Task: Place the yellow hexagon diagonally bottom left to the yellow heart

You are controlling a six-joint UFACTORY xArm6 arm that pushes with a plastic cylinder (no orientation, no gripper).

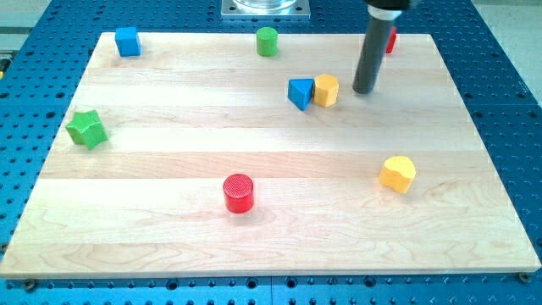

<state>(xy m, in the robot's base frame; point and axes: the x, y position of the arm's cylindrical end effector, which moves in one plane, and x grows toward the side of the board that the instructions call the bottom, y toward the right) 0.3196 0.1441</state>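
Note:
The yellow hexagon (326, 89) lies in the upper middle of the board, touching a blue triangle (301, 92) on its left. The yellow heart (397, 174) lies at the right, lower down. My tip (365, 89) rests on the board just to the right of the yellow hexagon, a small gap apart from it, and well above the yellow heart.
A red cylinder (239, 192) stands at the lower middle. A green star (86, 129) is at the left, a blue cube (127, 41) at the top left, a green cylinder (268, 41) at the top middle. A red block (390, 40) is partly hidden behind the rod.

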